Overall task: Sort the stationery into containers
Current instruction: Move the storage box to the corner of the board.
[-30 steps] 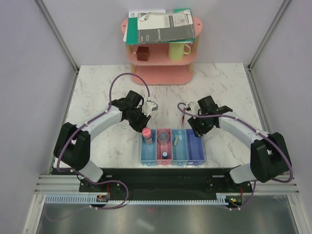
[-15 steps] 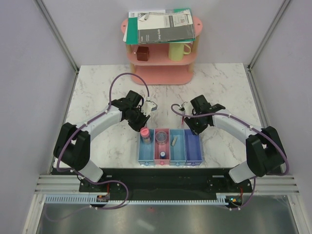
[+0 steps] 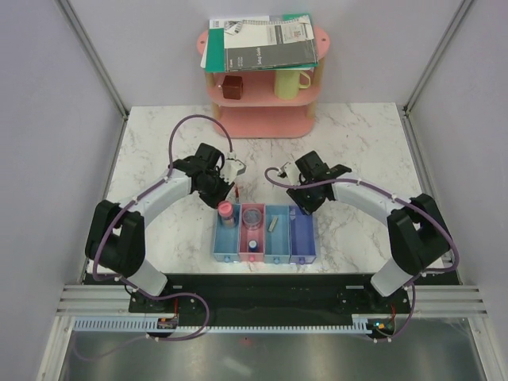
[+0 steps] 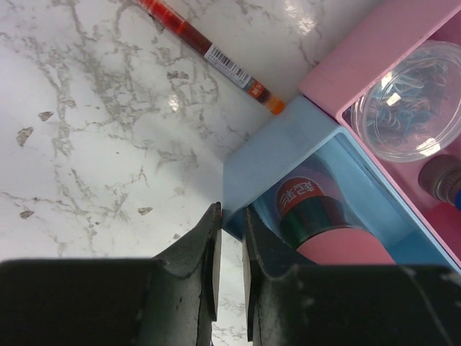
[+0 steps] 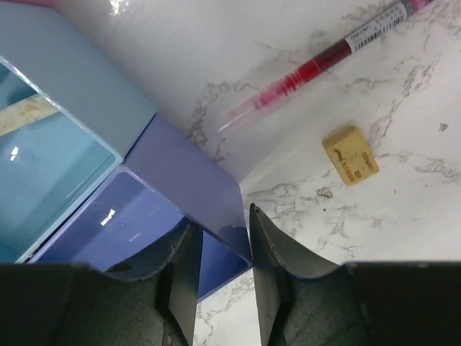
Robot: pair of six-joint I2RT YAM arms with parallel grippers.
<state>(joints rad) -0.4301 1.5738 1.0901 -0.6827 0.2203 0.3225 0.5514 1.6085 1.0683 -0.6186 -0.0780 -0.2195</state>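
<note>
Left fingers [image 4: 202, 252]: narrow, clamped on the far left corner wall of the blue tray [image 4: 274, 148]. Right fingers [image 5: 270, 263]: somewhat wider apart, open around the far right corner wall of the violet tray [image 5: 187, 180]. Trays: four joined in a row on the desk [image 3: 159, 151] between the two arms, running blue, pink, light blue, violet from left to right. Blue tray: holds the pink cylinder [image 4: 338, 249] at its far end, dark band and red label showing; it stands upright. Pink tray [image 4: 374, 43]: round clear case [image 4: 410, 101] at the far end, with small coloured bits inside; blue-capped tube [image 3: 252, 245] at the near end. Light blue tray [image 5: 79, 79]: one grey block [image 3: 272, 225], towards the far half. Desk beyond the trays, left: red pen [image 4: 209, 50], lying slantwise, its orange tip just beside the joint of the blue and pink trays. Desk beyond the trays, right: other red pen [image 5: 324, 61], also slantwise, its clear tip towards the violet tray and apart from it; tan eraser [image 5: 350, 155] near that pen, not touching it. Far edge of the desk: pink shelf [image 3: 262, 119], with a brown cube [image 3: 232, 86] and a yellow mug [image 3: 290, 82] on its middle tier and notebooks [image 3: 262, 44] stacked on top.
</note>
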